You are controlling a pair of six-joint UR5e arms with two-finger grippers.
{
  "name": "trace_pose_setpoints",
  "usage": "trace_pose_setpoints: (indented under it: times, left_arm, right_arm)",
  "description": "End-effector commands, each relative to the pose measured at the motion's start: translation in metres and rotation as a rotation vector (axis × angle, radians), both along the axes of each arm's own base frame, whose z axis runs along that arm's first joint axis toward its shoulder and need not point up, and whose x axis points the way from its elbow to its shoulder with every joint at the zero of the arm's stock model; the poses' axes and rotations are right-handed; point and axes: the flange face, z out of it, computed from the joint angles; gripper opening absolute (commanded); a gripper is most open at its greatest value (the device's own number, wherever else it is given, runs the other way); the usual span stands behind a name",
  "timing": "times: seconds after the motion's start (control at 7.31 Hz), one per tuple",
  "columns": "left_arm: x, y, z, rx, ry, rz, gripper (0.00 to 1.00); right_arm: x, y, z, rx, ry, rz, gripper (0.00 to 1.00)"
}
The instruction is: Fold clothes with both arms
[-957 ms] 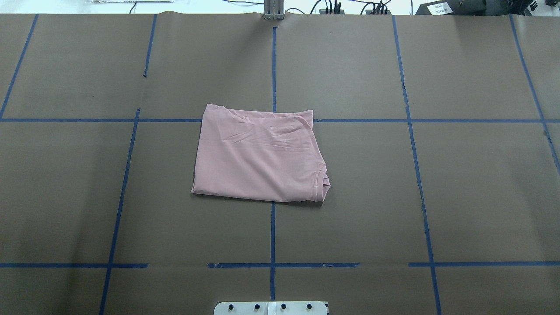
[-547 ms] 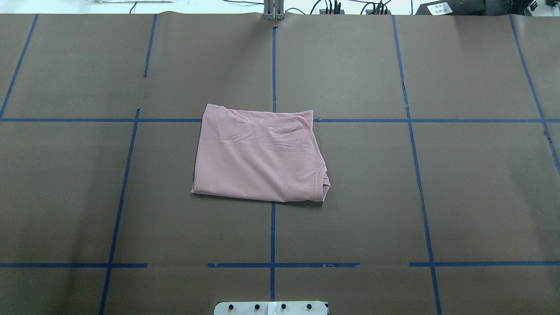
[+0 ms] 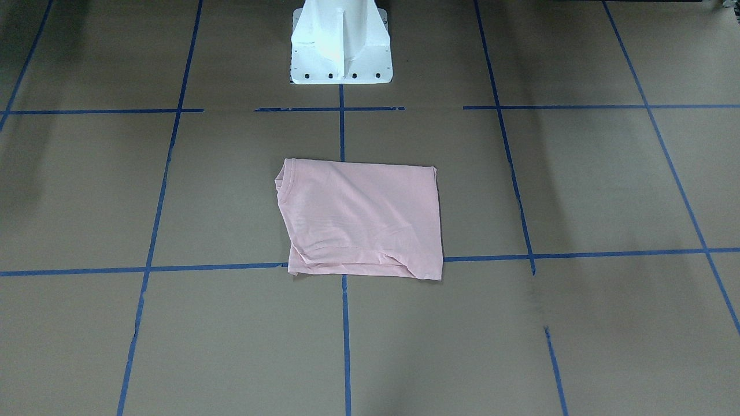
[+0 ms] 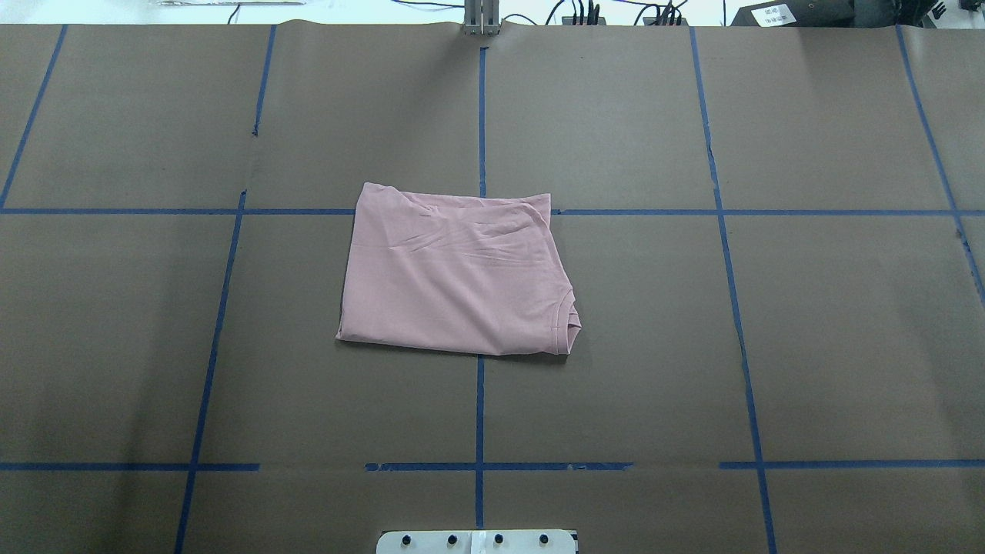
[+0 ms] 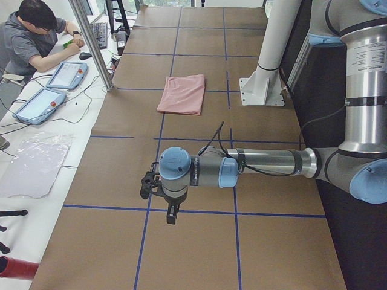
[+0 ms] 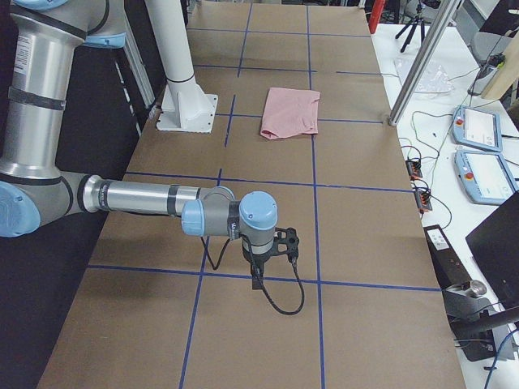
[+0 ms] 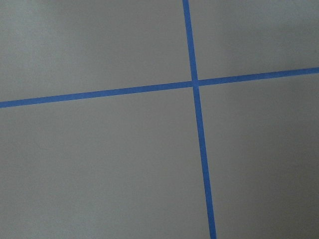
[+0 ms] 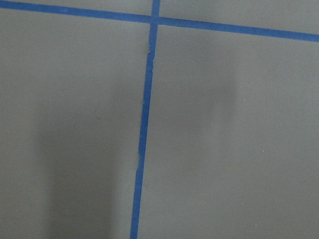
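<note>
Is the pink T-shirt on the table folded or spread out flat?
Folded. The T-shirt lies as a compact rectangle, layers stacked at one edge, collar at a corner, no sleeves showing.

No change visible overhead: T-shirt (image 4: 458, 273) same outline, same creases, same spot.

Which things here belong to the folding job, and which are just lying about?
Job: T-shirt, folded, mid-table; left arm; right arm; both arms are away from the shirt.
Lying about: pedestal; pendants; plastic sheet; operator.
</note>
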Motion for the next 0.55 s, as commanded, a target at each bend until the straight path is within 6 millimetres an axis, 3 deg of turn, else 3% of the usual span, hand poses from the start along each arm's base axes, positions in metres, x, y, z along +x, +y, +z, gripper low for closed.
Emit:
trace_pose_setpoints:
  times: [0.0, 0.41]
  left_arm:
    - [0.0, 0.0016, 0.0029, -0.007, -0.001, 0.0, 1.0]
    - [0.0, 0.0028, 0.0061, -0.017, 0.0, -0.001, 1.0]
  right_arm:
    - [-0.0003, -0.0002, -0.0019, 0.002, -0.004, 0.0, 1.0]
    - [-0.0003, 0.0007, -0.0005, -0.002, -0.004, 0.001, 1.0]
